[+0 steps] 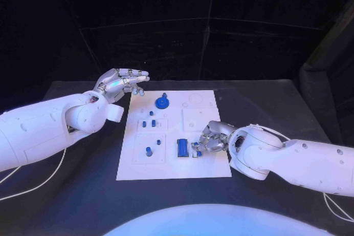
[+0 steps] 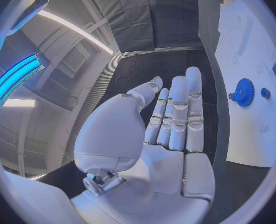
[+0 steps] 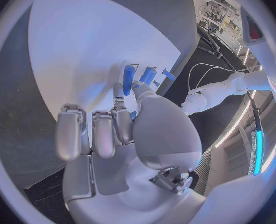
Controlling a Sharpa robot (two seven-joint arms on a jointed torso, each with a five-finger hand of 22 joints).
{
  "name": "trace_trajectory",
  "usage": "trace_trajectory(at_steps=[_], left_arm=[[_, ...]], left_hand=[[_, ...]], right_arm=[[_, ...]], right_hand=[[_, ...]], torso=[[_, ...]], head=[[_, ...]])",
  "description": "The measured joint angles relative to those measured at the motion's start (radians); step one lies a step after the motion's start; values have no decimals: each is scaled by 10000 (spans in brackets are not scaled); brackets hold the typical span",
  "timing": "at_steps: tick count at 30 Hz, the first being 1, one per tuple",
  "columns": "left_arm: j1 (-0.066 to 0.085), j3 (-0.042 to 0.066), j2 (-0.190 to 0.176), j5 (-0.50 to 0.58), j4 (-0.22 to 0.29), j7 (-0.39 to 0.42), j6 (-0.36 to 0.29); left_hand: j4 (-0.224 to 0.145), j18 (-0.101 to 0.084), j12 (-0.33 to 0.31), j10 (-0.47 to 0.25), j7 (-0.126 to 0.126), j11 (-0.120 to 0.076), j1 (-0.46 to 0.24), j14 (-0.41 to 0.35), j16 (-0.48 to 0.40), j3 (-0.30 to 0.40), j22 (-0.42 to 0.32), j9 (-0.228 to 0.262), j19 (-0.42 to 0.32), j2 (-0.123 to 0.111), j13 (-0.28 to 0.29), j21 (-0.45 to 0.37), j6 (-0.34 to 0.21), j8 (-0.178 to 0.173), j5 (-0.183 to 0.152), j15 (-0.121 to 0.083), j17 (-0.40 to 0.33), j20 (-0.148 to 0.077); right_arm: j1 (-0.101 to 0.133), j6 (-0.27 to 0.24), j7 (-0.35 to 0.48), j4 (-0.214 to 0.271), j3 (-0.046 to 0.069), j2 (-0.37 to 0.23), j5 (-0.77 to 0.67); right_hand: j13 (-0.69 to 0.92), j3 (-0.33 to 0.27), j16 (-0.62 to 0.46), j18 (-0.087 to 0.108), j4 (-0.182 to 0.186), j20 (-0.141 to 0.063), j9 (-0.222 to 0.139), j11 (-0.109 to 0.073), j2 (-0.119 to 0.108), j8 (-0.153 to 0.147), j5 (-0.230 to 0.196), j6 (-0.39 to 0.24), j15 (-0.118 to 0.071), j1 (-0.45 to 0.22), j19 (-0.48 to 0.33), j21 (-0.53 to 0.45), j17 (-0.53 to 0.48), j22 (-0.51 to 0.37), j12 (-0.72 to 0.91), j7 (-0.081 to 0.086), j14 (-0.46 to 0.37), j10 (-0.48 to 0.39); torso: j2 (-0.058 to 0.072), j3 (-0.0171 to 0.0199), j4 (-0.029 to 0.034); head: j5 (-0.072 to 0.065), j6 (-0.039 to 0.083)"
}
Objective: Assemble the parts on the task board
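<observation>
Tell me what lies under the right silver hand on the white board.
Under the right silver hand sits a small blue part at its fingertips, beside a long blue block on the white task board. The hand appears to be gripping the small part.

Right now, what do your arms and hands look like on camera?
Both arms are smooth, glossy white shells with rounded wrist housings. The left hand and right hand are silver metal, many-fingered, with pale finger pads. Thin white cables trail along the black table beside each arm.

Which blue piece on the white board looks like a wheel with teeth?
The round blue gear at the white task board's far end, nearest the left hand. The other blue pieces are small pegs or blocks.
</observation>
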Motion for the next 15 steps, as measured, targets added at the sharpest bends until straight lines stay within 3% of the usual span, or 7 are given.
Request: trace_trajectory(at_steps=[3,6,15], left_arm=[[0,0,0,0,-1,-3,10],[0,0,0,-1,-2,-6,21],[0,0,6,-1,23,-35,51]], left_hand=[[0,0,0,0,0,0,0,0,0,0,1,0,0,0,0,0,0,0,0,0,0,0],[0,0,0,0,0,0,0,0,0,0,1,0,0,0,0,0,0,0,0,0,0,0],[0,0,45,0,0,0,0,0,0,0,-9,0,0,0,0,0,0,0,0,0,1,0]], right_arm=[[3,-9,-81,-24,4,46,-76],[8,-8,-142,-56,4,85,-133],[12,108,-243,-98,5,186,-219]], right_hand=[[0,42,0,1,42,-35,21,0,-10,1,-43,37,0,-10,35,0,0,0,3,-21,0,0],[0,52,0,1,53,-61,66,0,-30,54,-90,176,0,-133,9,0,-1,0,3,-151,0,0],[-1,-13,0,0,212,-72,139,-2,-130,144,-184,342,0,-322,-3,0,-1,15,40,-237,-1,1]], torso=[[0,-1,-2],[0,-4,-2],[0,-5,-3]], head=[[0,9],[0,9],[24,-1]])
